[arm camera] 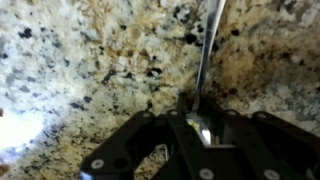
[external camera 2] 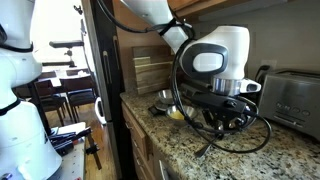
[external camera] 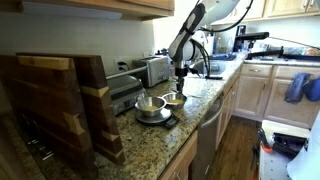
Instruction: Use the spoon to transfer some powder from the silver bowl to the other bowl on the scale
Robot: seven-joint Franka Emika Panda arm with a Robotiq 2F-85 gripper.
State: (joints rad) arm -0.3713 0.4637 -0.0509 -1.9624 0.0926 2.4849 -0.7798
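While closing on the spoon (arm camera: pixel 208 55) handle, gripper (arm camera: pixel 197 118) hangs over granite counter (arm camera: pixel 90 70); silver bowl (external camera: pixel 175 100) sits just beside other bowl (external camera: pixel 150 104), the latter on scale (external camera: pixel 162 121). Contents: powder too small to make out.

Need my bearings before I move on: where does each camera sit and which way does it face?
Exterior view: at the counter's end behind the cutting boards, facing along the counter to the other bowl, scale and silver bowl; the arm and gripper show.
Exterior view: close beside the arm, facing back toward the cutting boards; the gripper fills the middle.
Wrist view: looks down on the granite; the gripper, at the bottom, is closing on the spoon.
Shared: both exterior views show the boards, toaster and gripper.
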